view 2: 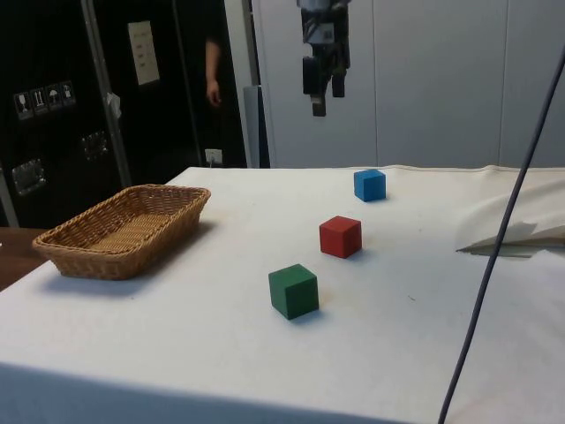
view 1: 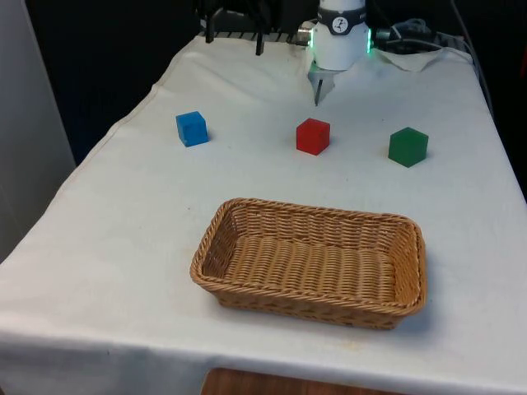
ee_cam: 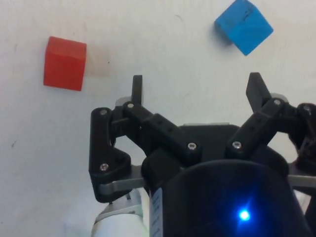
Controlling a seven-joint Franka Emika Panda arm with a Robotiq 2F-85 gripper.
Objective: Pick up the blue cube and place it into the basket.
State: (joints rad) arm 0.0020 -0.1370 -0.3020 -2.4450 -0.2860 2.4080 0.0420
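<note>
Woven wicker basket (view 1: pixel 311 265) waits empty near the tablecloth's front edge; black two-finger gripper (ee_cam: pixel 195 89), fingers apart, hangs high above the cloth beyond the small blue wooden cube (view 1: pixel 191 128), ready to descend.

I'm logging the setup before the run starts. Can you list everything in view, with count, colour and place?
Blue cube: one, blue, on the cloth at the front view's left of the cube row.
Red cube: one, red, middle of the row, apart from the others.
Green cube: one, green, at the front view's right end of the row.
Basket: one, tan wicker, empty, nearer the front camera than the cubes.
Cloth: one, white, covering the table.
Person: one, an arm showing behind the table in the side view.
Gripper: one, black, open, raised above the cloth beyond the red cube, holding nothing.
</note>
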